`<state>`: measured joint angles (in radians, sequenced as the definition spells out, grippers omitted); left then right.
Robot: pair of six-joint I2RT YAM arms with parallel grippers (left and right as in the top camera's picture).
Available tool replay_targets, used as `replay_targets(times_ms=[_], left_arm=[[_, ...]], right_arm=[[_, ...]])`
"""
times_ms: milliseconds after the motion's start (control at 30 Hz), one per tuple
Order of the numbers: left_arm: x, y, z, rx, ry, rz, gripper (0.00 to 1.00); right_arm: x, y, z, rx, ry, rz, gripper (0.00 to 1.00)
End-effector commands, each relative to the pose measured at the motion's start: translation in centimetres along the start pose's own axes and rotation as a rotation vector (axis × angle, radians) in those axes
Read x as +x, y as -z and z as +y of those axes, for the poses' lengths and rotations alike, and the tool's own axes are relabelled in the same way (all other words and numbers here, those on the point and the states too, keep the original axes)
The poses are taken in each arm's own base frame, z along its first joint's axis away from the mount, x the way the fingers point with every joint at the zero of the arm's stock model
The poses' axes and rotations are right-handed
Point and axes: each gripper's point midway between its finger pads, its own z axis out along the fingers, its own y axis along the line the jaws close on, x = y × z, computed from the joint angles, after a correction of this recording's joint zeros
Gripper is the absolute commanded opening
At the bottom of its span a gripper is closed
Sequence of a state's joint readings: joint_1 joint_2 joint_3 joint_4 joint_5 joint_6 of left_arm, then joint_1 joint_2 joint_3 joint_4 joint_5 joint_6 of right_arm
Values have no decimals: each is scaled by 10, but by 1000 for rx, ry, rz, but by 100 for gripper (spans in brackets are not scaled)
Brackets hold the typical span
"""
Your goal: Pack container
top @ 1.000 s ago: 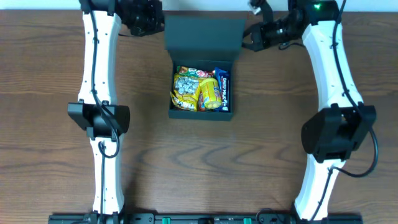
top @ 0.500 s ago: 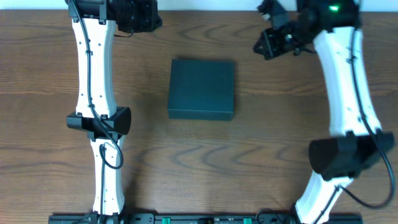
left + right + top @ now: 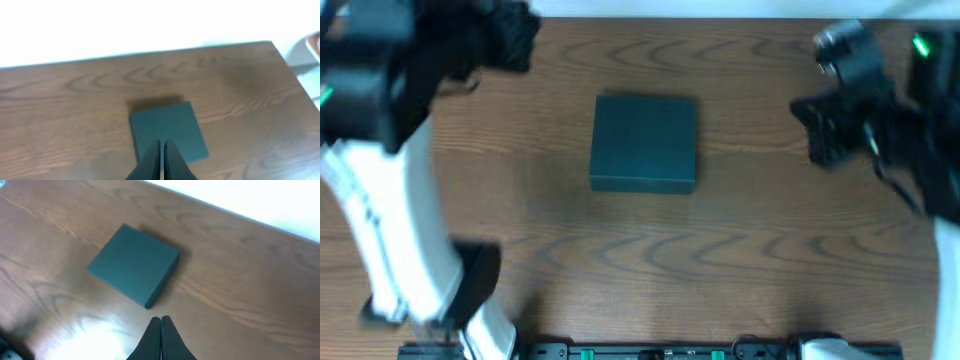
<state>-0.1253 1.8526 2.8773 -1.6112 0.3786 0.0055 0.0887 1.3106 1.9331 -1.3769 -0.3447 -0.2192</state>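
Note:
The container point(image 3: 644, 142), a dark teal-black square box, sits on the table with its lid shut; its contents are hidden. It also shows in the left wrist view point(image 3: 167, 125) and the right wrist view point(image 3: 134, 265). My left gripper point(image 3: 163, 145) is shut and empty, raised high above the table, and appears blurred at the far left of the overhead view point(image 3: 505, 40). My right gripper point(image 3: 161, 321) is shut and empty, also raised, and appears blurred at the right of the box in the overhead view point(image 3: 825, 120).
The brown wooden table point(image 3: 640, 260) stretches around the box. Both white arms are lifted close to the overhead camera and hide the table's left and right sides. The table's far edge point(image 3: 150, 52) meets a bright white background.
One second ago the box stood open with snack packets inside; its lid then closed. Both arms have since lifted up and swung outward, away from the box.

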Motion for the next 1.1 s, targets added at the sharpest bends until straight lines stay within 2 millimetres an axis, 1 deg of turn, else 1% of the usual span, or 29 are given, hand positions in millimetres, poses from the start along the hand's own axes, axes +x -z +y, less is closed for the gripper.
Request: replay_targets(times_ms=[0,33,100,133,167,267,333,367,433,467,500,533,567,600,700,767,867,1067], left_arm=[[47,40,1,-71,13,94,6],[64,58,-2,-83,15,102,6],[95,84,-9,-82,0,111,6],[107,91,-11,-82,-9,112,6],[123,99,-11,-88,-17,112,6],[169,111,-5,-128,-17,122,6],[200,111,-3,-132,-13,136,6],[214,110,-1,-133,-11,140,6],[230,106,1,-133,-2,133,6],[234,104,2,-134,6,126,6],[237,101,3,-134,21,119,6],[239,98,4,-135,45,112,13],[240,94,6,-137,74,113,45],[242,91,7,-139,97,120,95],[251,81,10,-143,120,158,95],[259,75,13,-145,151,193,95],[267,71,14,-150,159,222,95],[268,71,15,-150,160,227,95]], right_arm=[[24,17,5,43,11,-21,2],[38,21,9,43,12,-23,2],[66,21,16,37,21,1,2],[79,19,19,28,21,17,2],[97,13,24,4,14,39,2],[144,-1,38,-63,-21,112,2],[165,-8,47,-110,-38,135,2],[172,-10,55,-151,-44,132,2],[176,-12,64,-206,-55,113,2],[176,-13,65,-209,-70,107,1],[175,-15,64,-205,-95,104,8],[173,-17,63,-202,-132,103,43],[172,-19,62,-201,-176,102,99],[170,-21,61,-197,-213,101,99],[171,-23,60,-190,-336,121,99],[171,-23,59,-188,-340,124,99],[171,-23,59,-188,-340,124,99],[171,-23,59,-189,-340,124,99]])
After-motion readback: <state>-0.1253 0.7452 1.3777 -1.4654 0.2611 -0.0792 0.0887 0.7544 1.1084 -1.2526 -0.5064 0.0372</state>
